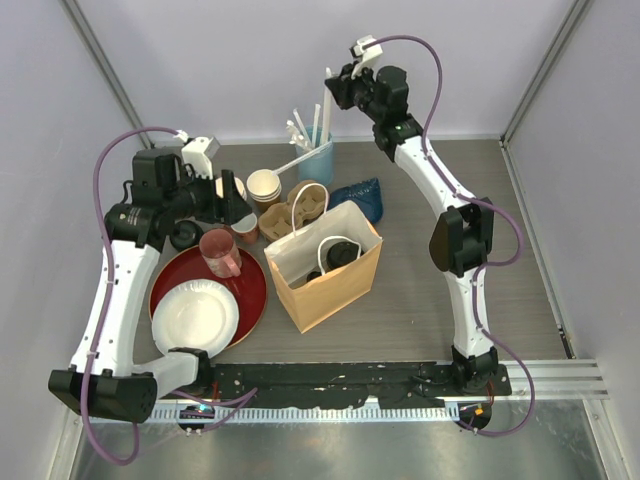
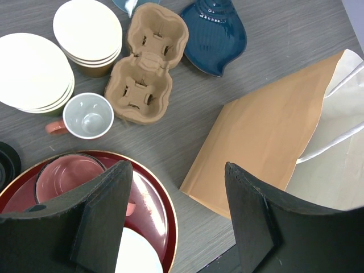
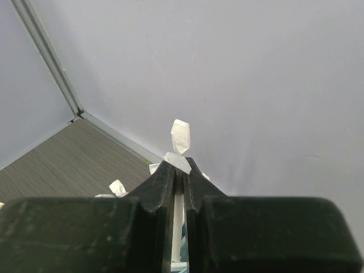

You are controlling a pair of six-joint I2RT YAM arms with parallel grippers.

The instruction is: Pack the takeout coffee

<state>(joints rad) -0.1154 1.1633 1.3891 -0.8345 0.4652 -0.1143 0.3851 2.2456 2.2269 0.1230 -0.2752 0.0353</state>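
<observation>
Left tool [image 2: 177, 170], jaws standing apart and empty, is hovering over the red tray [image 2: 159, 222]. A stack of black lids [image 2: 5, 165] is sitting on the counter [image 2: 273, 45] off the tool's left side, nearest this arm. A lidded cup [image 1: 340, 252] is resting inside the paper bag [image 1: 335, 290]. Right tool [image 3: 178, 168], raised at the rear, is pinching a white straw [image 3: 181, 133].

Spread tool [image 2: 176, 172] above red tray [image 2: 154, 211], kraft bag [image 2: 267, 142] alongside, 2-slot carrier [image 2: 149, 62] beyond.
</observation>
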